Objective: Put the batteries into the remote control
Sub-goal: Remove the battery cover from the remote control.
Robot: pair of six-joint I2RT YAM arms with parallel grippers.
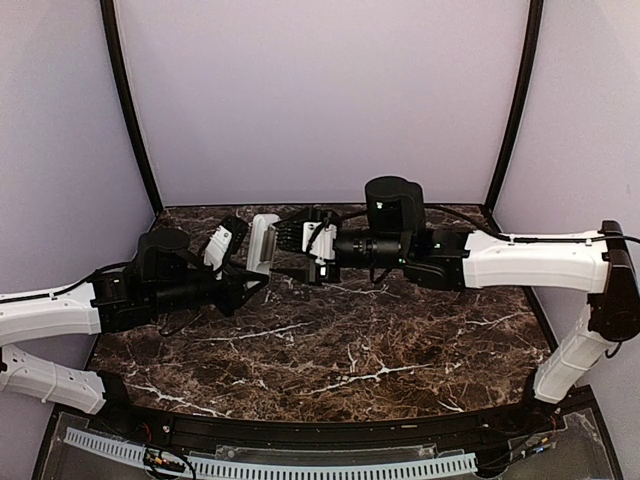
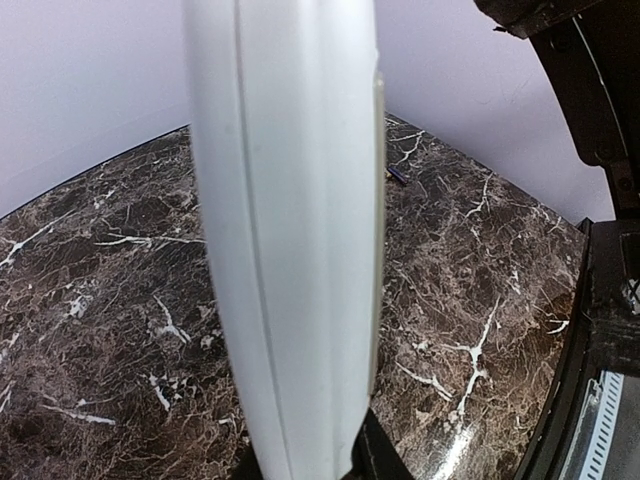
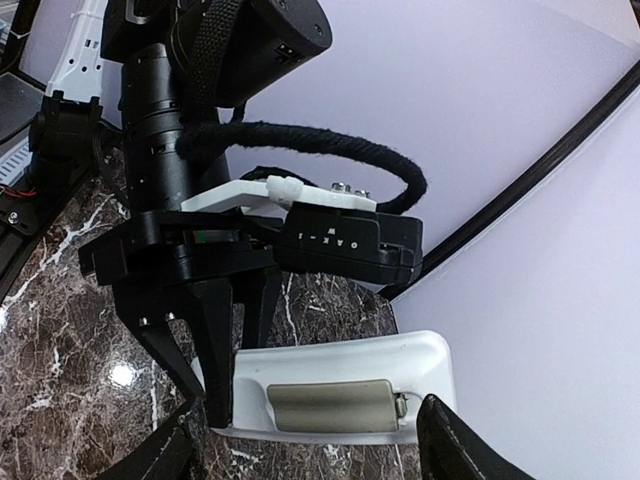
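My left gripper [image 1: 256, 268] is shut on one end of the white remote control [image 1: 262, 243] and holds it upright above the table. In the left wrist view the remote [image 2: 290, 230] stands edge-on and fills the middle, with a dark finger [image 2: 378, 458] showing on each side of its base. In the right wrist view the remote [image 3: 340, 385] lies crosswise, and a greyish rectangular panel [image 3: 330, 405] with a small tab faces the camera. My right gripper [image 1: 288, 252] is open just right of the remote. Its fingers [image 3: 455, 445] stand wide apart on either side, not touching it.
A small dark object [image 2: 397, 175] lies on the brown marble table [image 1: 350, 340] near the back wall; I cannot tell what it is. The right arm [image 2: 590, 80] looms at the upper right of the left wrist view. A black frame post [image 1: 130, 110] stands behind the left arm.
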